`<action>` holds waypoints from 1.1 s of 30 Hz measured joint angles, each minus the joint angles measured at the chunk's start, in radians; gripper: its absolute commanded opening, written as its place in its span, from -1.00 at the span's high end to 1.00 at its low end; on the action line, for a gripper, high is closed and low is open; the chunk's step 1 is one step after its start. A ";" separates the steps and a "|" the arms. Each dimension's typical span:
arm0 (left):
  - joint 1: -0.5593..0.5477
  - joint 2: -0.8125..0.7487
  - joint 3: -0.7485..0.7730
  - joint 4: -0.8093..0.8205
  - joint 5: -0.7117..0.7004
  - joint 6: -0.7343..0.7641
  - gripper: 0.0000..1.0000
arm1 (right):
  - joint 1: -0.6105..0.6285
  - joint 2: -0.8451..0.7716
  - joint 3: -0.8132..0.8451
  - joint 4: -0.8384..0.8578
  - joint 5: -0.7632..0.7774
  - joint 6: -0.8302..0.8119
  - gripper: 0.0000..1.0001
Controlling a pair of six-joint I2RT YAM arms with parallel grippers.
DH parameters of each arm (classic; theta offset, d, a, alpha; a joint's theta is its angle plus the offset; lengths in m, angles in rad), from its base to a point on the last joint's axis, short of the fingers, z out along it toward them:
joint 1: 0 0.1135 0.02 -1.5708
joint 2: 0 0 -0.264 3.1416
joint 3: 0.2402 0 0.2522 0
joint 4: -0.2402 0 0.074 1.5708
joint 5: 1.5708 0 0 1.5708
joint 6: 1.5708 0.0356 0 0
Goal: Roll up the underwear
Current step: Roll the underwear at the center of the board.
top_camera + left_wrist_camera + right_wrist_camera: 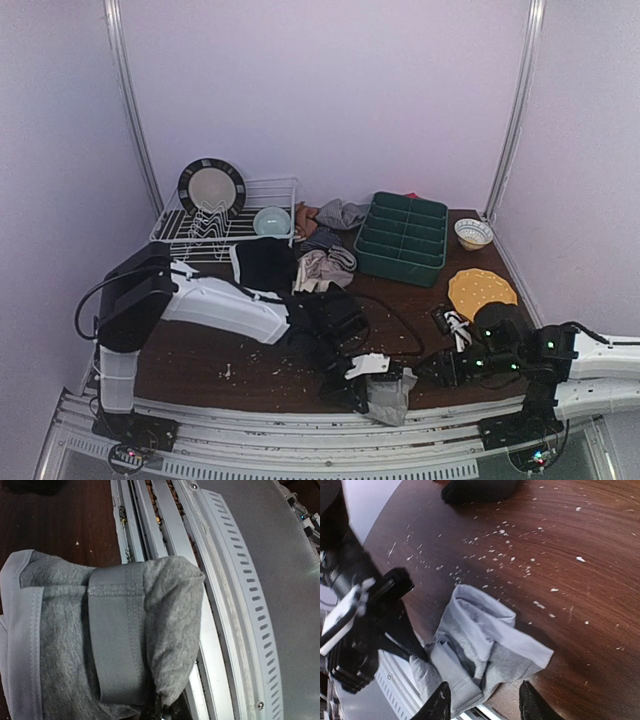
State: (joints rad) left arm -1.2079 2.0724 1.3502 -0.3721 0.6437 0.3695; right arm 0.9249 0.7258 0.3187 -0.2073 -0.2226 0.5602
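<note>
A light grey underwear (pixel 392 395), partly folded into a loose bundle, lies at the table's front edge, partly over the metal rails. My left gripper (pixel 360 383) is at its left side. In the left wrist view the grey underwear (pixel 125 630) fills the lower left of the frame, and my left gripper (pixel 162 711) appears pinched shut on its lower fold. My right gripper (pixel 428 372) is just right of it. In the right wrist view its fingers (pixel 439 704) stand apart and open around the near edge of the grey underwear (pixel 485 645). More underwear (pixel 322 262), black, beige and striped, is piled at the back centre.
A white dish rack (pixel 262 190) with a plate (pixel 211 187) and a teal bowl (pixel 271 221) stands back left. A green tray (pixel 402 237), a small bowl (pixel 473 234) and a yellow plate (pixel 481 290) are on the right. Crumbs dot the table (pixel 200 350). Metal rails (pixel 235 630) run along the front edge.
</note>
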 measured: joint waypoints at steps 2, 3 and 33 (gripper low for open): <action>0.014 0.036 0.060 -0.055 0.042 -0.043 1.00 | 0.071 0.010 0.010 -0.005 0.038 -0.026 0.09; 0.023 0.044 0.074 -0.073 0.059 -0.059 1.00 | 0.110 0.007 0.014 -0.005 0.064 -0.039 0.09; 0.188 0.280 0.333 -0.356 0.366 -0.315 1.00 | 0.401 0.455 0.232 0.073 0.310 -0.340 0.07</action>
State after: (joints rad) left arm -1.0195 2.3528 1.6836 -0.7277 1.0100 0.0540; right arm 1.3258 1.1805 0.5503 -0.1345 0.0872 0.2207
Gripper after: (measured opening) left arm 0.007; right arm 0.464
